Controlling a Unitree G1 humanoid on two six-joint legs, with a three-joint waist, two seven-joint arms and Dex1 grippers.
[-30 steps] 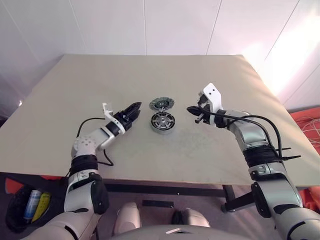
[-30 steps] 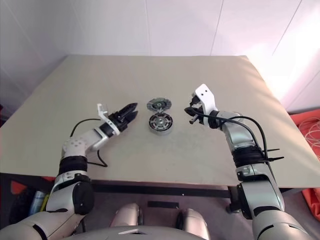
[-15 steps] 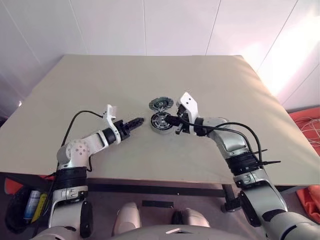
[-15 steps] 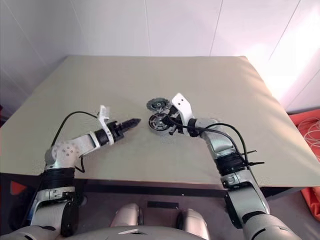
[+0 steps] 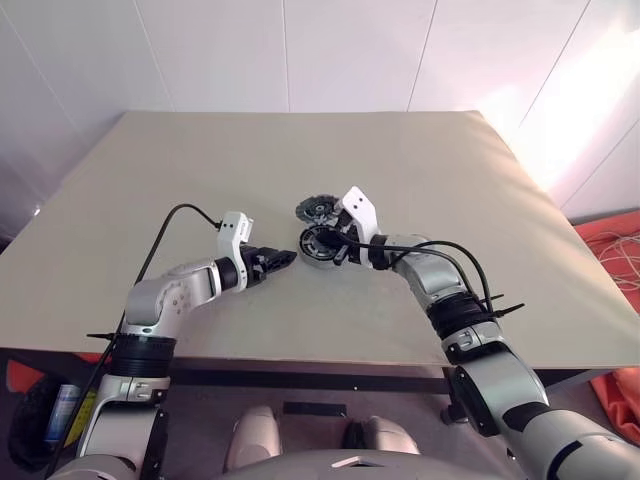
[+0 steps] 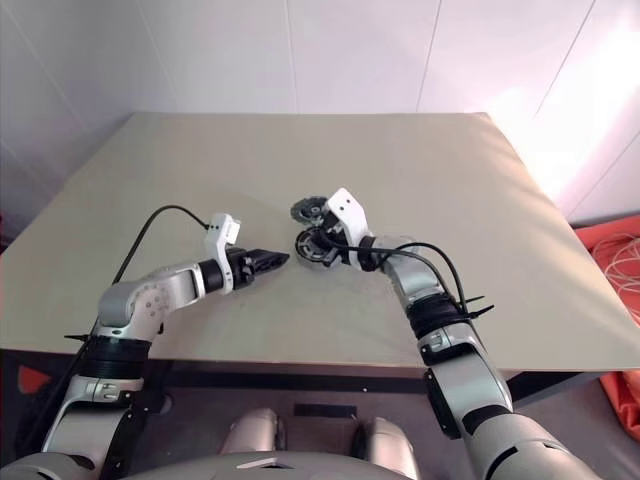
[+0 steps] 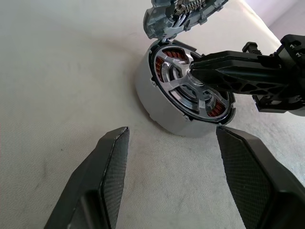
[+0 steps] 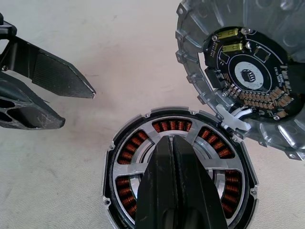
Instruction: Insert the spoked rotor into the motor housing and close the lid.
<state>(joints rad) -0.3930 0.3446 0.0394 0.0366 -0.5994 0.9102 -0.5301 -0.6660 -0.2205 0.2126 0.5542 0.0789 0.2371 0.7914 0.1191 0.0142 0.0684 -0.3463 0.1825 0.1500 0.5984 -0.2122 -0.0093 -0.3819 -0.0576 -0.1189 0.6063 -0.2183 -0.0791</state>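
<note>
The motor housing (image 7: 157,102) is a grey puck near the middle of the table (image 5: 450,170). Copper windings ring its inside, and the silvery spoked rotor (image 7: 172,71) sits in it. The lid (image 8: 248,71) lies just behind the housing, open with its circuit board facing up and joined to it by short wires. My right gripper (image 8: 171,140) is shut, its tips over the rotor's hub and holding nothing. My left gripper (image 7: 171,138) is open and empty, a short way left of the housing and pointing at its side wall.
The table's front edge runs close below both arms. A black cable loops off the left forearm (image 5: 175,215). An orange object (image 5: 610,240) lies on the floor to the right, and cans in a dark bag (image 5: 65,405) sit low on the left.
My right gripper swung left from beside the housing to over its centre. My left gripper drew back a little and rolled. Housing and lid stayed put.
</note>
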